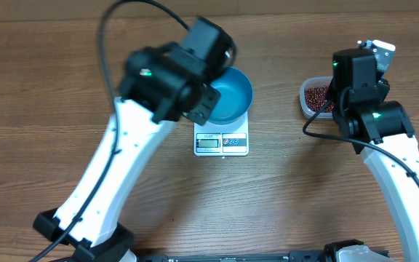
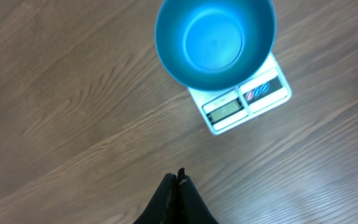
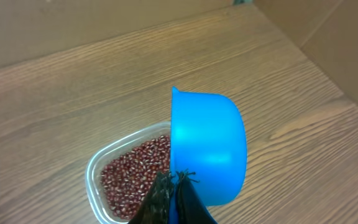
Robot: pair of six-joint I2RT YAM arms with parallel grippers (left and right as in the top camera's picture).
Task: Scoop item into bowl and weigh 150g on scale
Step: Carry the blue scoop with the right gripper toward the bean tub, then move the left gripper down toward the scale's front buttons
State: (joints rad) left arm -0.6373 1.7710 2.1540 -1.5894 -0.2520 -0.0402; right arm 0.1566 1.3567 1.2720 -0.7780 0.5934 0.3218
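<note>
Scoop (image 3: 207, 149) — blue, clamped in right gripper (image 3: 173, 186); beans (image 3: 129, 174) in clear tub (image 3: 92, 177) just left of it — bowl (image 2: 215, 40) on scale (image 2: 263, 93) well left; left gripper (image 2: 178, 180) closed, empty.

Bright, even light with soft shadows; pale glare streaks the table (image 2: 328, 162), the left arm blurred in the overhead view.

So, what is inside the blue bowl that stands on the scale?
Nothing: in the left wrist view the blue bowl on the scale shows only its bare bottom. From overhead the left arm covers part of its rim.
</note>
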